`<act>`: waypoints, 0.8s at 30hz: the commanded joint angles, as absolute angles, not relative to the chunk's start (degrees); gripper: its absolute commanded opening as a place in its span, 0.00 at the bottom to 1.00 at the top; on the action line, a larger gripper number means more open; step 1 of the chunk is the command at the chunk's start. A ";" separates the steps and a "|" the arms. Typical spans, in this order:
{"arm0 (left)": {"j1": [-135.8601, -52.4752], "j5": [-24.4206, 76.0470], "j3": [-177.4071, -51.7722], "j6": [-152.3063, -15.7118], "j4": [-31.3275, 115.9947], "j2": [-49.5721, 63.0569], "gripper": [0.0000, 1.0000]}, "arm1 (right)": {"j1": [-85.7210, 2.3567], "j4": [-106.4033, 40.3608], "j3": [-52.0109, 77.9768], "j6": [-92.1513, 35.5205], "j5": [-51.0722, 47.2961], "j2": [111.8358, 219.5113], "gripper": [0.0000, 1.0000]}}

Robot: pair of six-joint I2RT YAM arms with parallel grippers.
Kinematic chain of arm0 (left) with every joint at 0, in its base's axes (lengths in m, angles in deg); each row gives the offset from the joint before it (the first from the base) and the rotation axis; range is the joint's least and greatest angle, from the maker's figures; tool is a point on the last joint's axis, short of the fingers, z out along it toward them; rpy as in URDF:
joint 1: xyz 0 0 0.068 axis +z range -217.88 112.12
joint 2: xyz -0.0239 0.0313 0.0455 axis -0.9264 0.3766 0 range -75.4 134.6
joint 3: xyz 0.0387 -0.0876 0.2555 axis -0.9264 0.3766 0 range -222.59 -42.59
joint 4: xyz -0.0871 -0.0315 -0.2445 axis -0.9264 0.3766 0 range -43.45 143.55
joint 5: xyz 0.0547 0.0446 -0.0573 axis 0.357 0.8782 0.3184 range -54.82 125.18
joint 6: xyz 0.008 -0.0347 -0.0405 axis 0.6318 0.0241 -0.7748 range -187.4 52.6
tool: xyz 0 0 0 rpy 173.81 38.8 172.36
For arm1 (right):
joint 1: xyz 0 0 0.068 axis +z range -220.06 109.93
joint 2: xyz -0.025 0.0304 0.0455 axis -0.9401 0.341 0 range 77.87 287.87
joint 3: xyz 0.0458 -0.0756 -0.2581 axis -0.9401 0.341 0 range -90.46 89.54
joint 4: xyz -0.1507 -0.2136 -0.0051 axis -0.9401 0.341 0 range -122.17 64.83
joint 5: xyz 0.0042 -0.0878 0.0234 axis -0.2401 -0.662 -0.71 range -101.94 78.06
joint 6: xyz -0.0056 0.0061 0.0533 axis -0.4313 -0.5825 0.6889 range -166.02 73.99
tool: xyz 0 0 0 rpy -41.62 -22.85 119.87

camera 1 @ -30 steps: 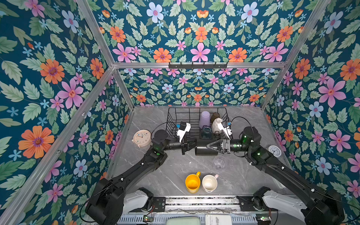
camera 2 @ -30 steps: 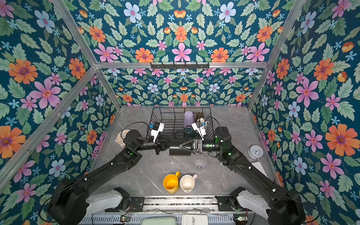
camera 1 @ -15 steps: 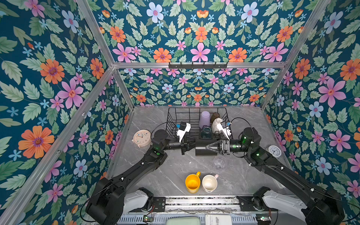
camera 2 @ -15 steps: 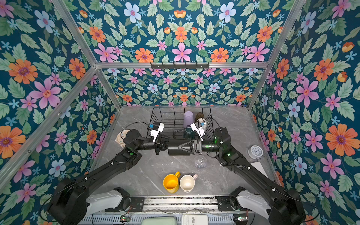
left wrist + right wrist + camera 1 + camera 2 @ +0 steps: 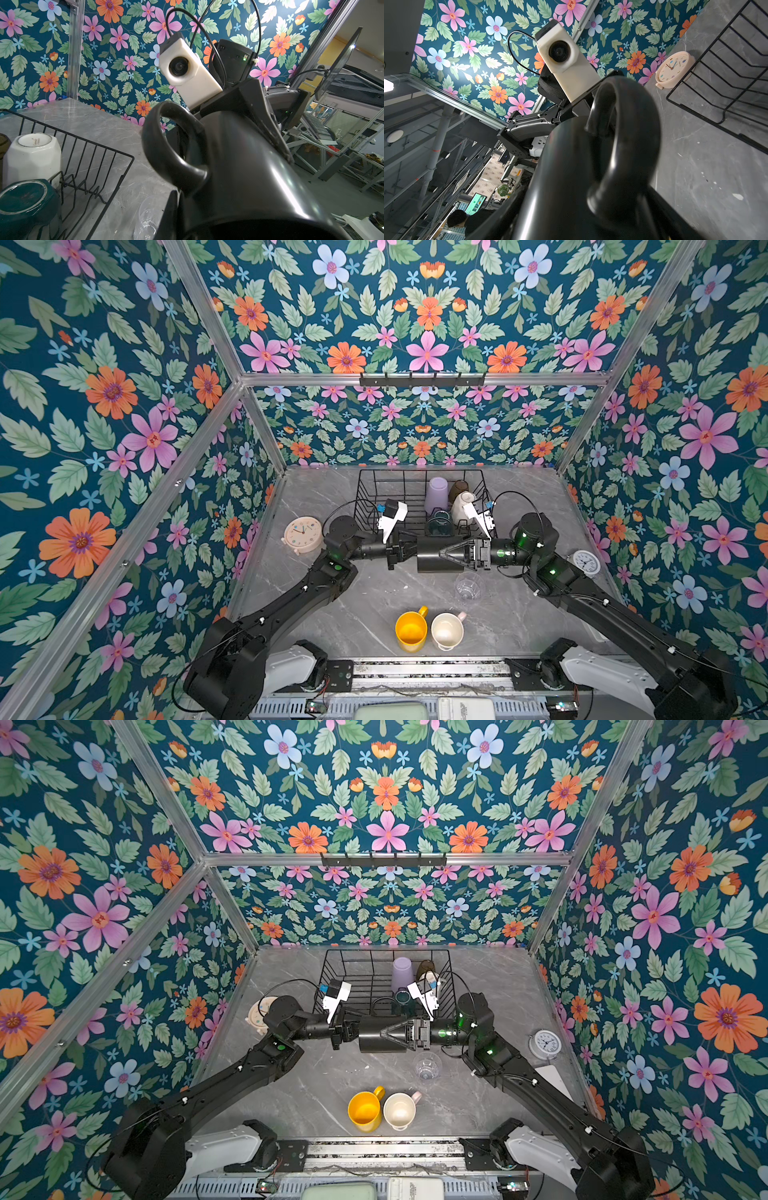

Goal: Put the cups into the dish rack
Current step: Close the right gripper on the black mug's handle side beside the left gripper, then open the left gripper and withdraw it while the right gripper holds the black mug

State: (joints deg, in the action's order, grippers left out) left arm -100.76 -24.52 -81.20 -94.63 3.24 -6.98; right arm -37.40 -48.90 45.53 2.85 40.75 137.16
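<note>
Mid-handover of black mug [image 5: 432, 559], 5th of 8 cups. Mug sideways in the air between both tools, apparently clear of table [image 5: 332, 614]. Pinches rim end with left gripper [image 5: 401, 551], pressed together on the thin wall. Straddles base end with right gripper [image 5: 444, 553], spread wide around the body, finger [image 5: 256, 108] flat against the wall in left wrist view; reads as a grip, not a hover.

Dish rack [image 5: 362, 493] just beyond both grippers, loaded with 4, all behind the right gripper: lilac tumbler [image 5: 436, 494], olive-brown tumbler [image 5: 459, 488], white mug [image 5: 461, 506], dark-green mug [image 5: 440, 524], the last 2 bottoms up. Clear glass [image 5: 468, 585] on table just nearside of right gripper. Yellow mug [image 5: 411, 630] and pale-pink mug [image 5: 446, 630] farther back toward arm bases.

Next, by judgement: let go with left, back off straight along mug axis, no dragging of rim. Then swing right over rack's near wall, turn mug rim down, set into free space behind left gripper. Risk: glossy wall, slip at release.
</note>
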 commanded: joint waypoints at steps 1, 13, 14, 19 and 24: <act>-100.42 -21.97 -82.14 -96.89 -3.71 -7.26 0.00 | -37.46 -42.19 45.43 1.75 34.35 136.91 0.00; -99.26 -21.25 -81.49 -99.88 -6.25 -6.68 0.11 | -37.55 -45.88 43.57 5.47 31.95 135.08 0.00; -99.17 -21.33 -81.48 -100.16 -6.52 -6.58 0.12 | -37.56 -46.10 43.57 5.66 32.09 135.18 0.00; -98.95 -21.52 -81.47 -100.87 -7.22 -6.30 0.25 | -37.55 -46.52 43.48 5.76 32.51 135.70 0.00; -98.82 -22.08 -81.87 -101.33 -7.59 -6.05 0.46 | -37.55 -46.41 43.22 5.57 32.97 135.97 0.00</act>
State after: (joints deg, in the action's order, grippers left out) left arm -98.97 -21.74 -81.20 -100.42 -3.25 -6.19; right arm -37.60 -45.25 43.73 5.45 33.14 135.94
